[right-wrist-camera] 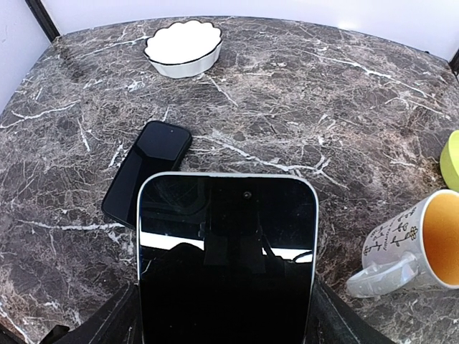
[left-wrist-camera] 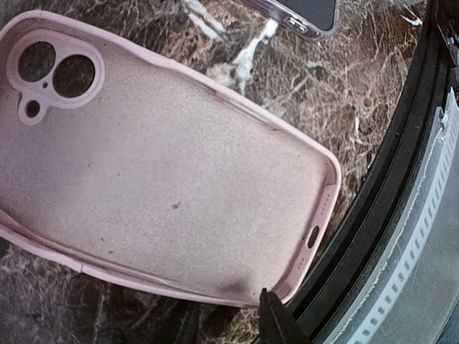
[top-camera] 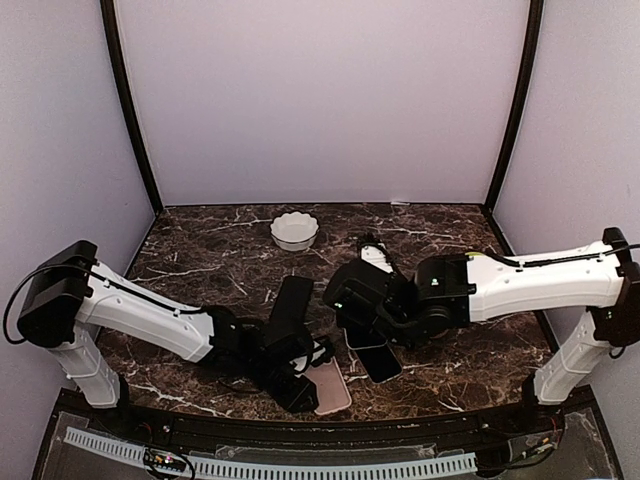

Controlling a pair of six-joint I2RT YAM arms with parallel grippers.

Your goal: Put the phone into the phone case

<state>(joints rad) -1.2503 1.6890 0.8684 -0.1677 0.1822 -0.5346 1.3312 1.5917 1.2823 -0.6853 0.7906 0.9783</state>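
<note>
Surface: marble table (top-camera: 200, 240).
Right gripper (right-wrist-camera: 226, 319): pinching the phone (right-wrist-camera: 226, 244) by long edges; I'm judging it rigid, slippery.
Left gripper (left-wrist-camera: 231, 326): hovering at phone case (left-wrist-camera: 165, 172) 6 o'clock; spread partly open.

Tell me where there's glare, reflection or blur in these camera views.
Right wrist view: the phone screen mirrors a bright band and dark shapes. Left wrist view: the matte pink case is sharp, no glare. Top external view: soft, even light, no harsh shadows.
</note>
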